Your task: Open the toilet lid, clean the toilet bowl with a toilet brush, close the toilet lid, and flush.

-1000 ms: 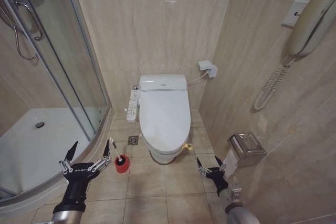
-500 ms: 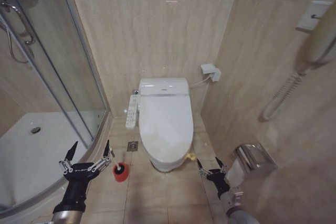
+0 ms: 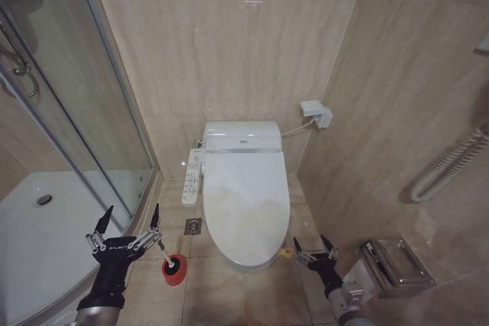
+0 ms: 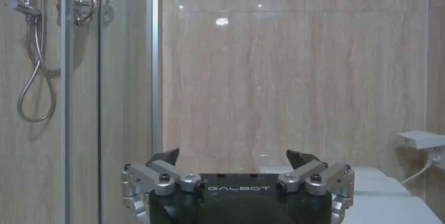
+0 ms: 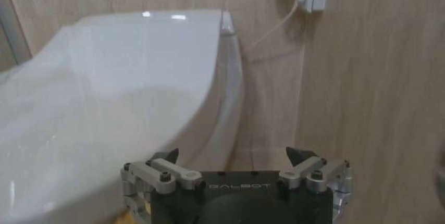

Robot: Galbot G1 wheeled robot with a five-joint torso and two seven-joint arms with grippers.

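The toilet lid (image 3: pixel 244 204) lies shut over the toilet bowl, which is hidden beneath it; a small yellow strap (image 3: pixel 286 250) shows at the lid's front edge. The toilet brush (image 3: pixel 166 253) stands in its red cup (image 3: pixel 173 271) on the floor, left of the toilet. My left gripper (image 3: pixel 131 216) hangs open just left of the brush, holding nothing. My right gripper (image 3: pixel 313 243) is open low at the toilet's front right, beside the strap. In the right wrist view the lid (image 5: pixel 118 104) curves close ahead of the open right gripper (image 5: pixel 233 155). The left gripper (image 4: pixel 233 157) faces the back wall.
A glass shower enclosure (image 3: pixel 92 112) with a raised white tray (image 3: pixel 30 227) fills the left. A white control panel (image 3: pixel 192 177) runs along the toilet's left side. A floor drain (image 3: pixel 192 226) sits by the brush. A wall box (image 3: pixel 315 112) and a steel paper holder (image 3: pixel 393 261) hang on the right wall.
The whole head view has shifted: the toilet now sits lower and larger, so the camera has moved closer. My left gripper keeps its pose, my right has moved slightly to the right, and both stay open.
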